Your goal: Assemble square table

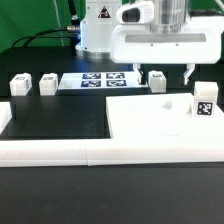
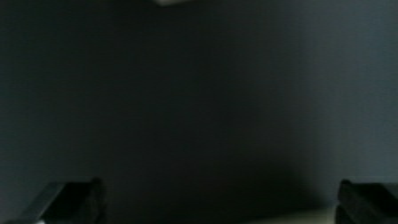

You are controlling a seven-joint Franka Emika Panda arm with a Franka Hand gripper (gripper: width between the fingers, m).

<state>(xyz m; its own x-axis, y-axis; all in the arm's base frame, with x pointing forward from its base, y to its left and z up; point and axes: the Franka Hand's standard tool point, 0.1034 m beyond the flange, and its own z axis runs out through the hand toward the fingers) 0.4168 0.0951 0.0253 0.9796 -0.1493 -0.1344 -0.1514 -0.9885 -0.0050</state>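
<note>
You see the gripper hanging in the upper right of the frame, its jaws spread wide and holding nothing. Below it, filling the right half, the square tabletop lies flat on the black table. A tagged leg stands upright at the slab's right side. A second leg sits just behind the slab, under the gripper. A third leg and a fourth leg rest at the upper left, beside the marker board. A white rail runs along the lower edge. In the wrist view, the fingertips stand far apart over dark surface.
</note>
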